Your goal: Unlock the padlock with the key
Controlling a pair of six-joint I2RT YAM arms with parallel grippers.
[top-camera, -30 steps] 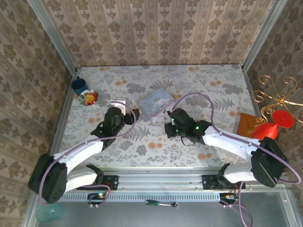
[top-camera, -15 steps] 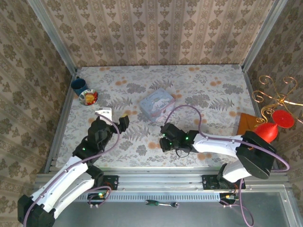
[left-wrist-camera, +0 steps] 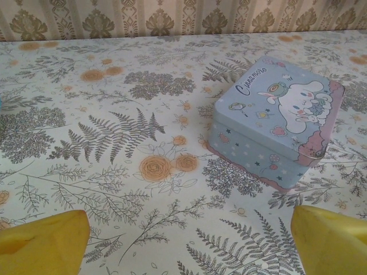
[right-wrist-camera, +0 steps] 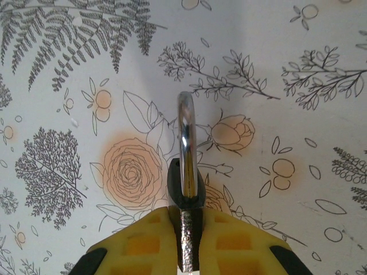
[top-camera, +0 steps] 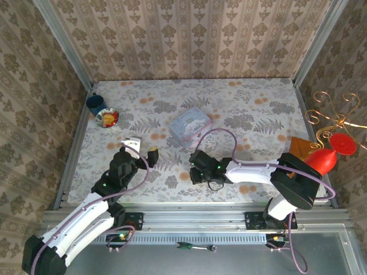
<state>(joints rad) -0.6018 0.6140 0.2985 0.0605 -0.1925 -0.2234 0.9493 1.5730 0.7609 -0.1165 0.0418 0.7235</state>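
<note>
Walls (top-camera: pixel 189 40) papered in a beige and brown damask pattern close in the space on three sides, with pale metal posts in the far corners. The table (top-camera: pixel 258 109) wears a cream cloth printed with grey ferns and orange roses. At its far left edge stands a blue cup (top-camera: pixel 95 103), with a small dish (top-camera: pixel 107 118) of bright contents just beside it. A pale blue tin (top-camera: pixel 189 126) with a cartoon character on its lid sits near the middle, lid on.

The left end effector (top-camera: pixel 143 147) hangs over the left half of the table, its yellow fingertips (left-wrist-camera: pixel 46 240) spread wide and holding nothing, facing the tin.

The right end effector (top-camera: pixel 194 172) is low over the cloth on the near side of the tin, its yellow pads (right-wrist-camera: pixel 143 243) pressed together on the padlock (right-wrist-camera: pixel 184 186). The silvery shackle (right-wrist-camera: pixel 186 137) points away from the wrist, above an orange rose; whether it touches the cloth I cannot tell.
</note>
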